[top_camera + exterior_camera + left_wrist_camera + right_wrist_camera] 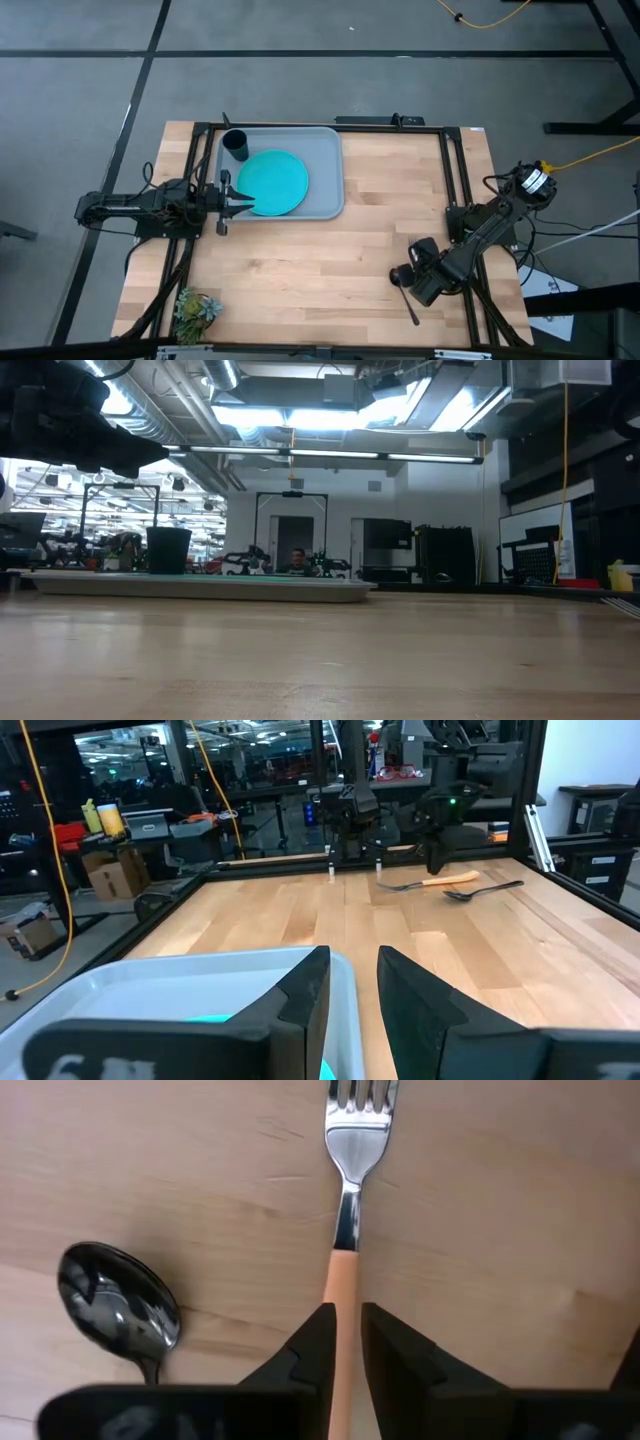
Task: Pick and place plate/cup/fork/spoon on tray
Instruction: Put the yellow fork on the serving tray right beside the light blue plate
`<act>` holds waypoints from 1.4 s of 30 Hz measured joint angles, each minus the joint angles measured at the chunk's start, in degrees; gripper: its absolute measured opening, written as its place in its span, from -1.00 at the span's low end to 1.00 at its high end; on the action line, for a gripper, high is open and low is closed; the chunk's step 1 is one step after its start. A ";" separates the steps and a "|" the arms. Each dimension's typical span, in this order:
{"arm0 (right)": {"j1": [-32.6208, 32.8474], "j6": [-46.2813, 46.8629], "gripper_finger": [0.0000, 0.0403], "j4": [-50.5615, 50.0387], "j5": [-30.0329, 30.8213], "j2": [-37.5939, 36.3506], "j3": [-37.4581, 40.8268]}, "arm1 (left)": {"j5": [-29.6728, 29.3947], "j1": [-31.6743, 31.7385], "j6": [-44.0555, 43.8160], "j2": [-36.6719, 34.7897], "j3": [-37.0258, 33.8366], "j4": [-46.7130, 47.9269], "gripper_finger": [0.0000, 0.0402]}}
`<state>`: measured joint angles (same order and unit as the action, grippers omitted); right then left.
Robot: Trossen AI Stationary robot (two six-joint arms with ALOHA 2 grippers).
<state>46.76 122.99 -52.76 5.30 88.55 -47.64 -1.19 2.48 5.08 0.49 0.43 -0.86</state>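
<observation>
Open table between the tray and the cutlery

We see bare wood across the middle of the table, a clear path from the near right corner to the tray. On the tray, the plate and the cup fill its left part, leaving its right strip free. The left gripper hangs over the tray's left edge. The spoon lies just beside the fork, crowding that side.

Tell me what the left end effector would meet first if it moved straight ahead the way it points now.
What it would meet first, if anything, is unclear: the left end effector is near the round teal plate on the grey-blue rectangular tray, but its exact line can't be told. Its height above the plate is enough to clear it.
</observation>
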 joint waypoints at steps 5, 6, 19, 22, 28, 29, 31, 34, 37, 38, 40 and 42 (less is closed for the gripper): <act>0.00 1.47 -0.64 0.05 0.00 -0.02 0.00 | -0.02 0.01 0.01 0.00 0.00 0.01 -0.60; 0.00 1.48 -0.61 0.17 0.00 -0.02 0.00 | -0.01 0.00 0.02 0.00 0.00 0.00 -0.60; -0.04 1.35 -0.46 1.99 0.50 3.43 -0.04 | 0.00 0.00 0.00 0.00 0.00 0.00 -0.60; -0.08 1.26 -0.46 2.01 0.13 5.33 -0.04 | -0.02 0.00 0.00 0.00 0.00 0.00 -0.60; -0.11 0.05 -0.45 1.97 0.13 7.45 -0.37 | 0.00 0.02 0.00 0.00 0.00 0.00 -0.60; -0.11 0.88 -0.46 2.15 0.09 7.48 -0.35 | 0.00 0.00 0.00 0.00 0.00 0.00 -0.60; -0.13 1.36 -0.49 2.38 0.49 7.46 -0.31 | -0.02 0.01 0.02 0.00 0.00 0.00 -0.60; -0.11 1.37 -0.55 2.44 1.11 7.37 -0.31 | -0.01 0.00 0.00 -0.01 0.00 0.00 -0.60; -0.40 1.37 -0.68 2.50 1.23 7.41 -0.28 | 0.00 0.00 0.00 0.00 0.00 0.00 -0.60; -0.51 1.30 -0.73 2.51 1.19 7.41 -0.27 | 0.00 0.00 0.00 0.00 0.00 0.00 -0.60; -0.79 1.24 -0.79 2.42 1.15 7.41 -0.26 | -0.02 0.00 0.00 -0.02 0.00 0.00 -0.60; -1.16 1.31 -0.79 2.22 1.02 7.41 -0.27 | -0.01 0.01 0.01 0.00 0.00 0.00 -0.60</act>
<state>45.60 124.29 -50.54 6.32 95.96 -47.91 -1.20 2.49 5.09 0.49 0.43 -0.86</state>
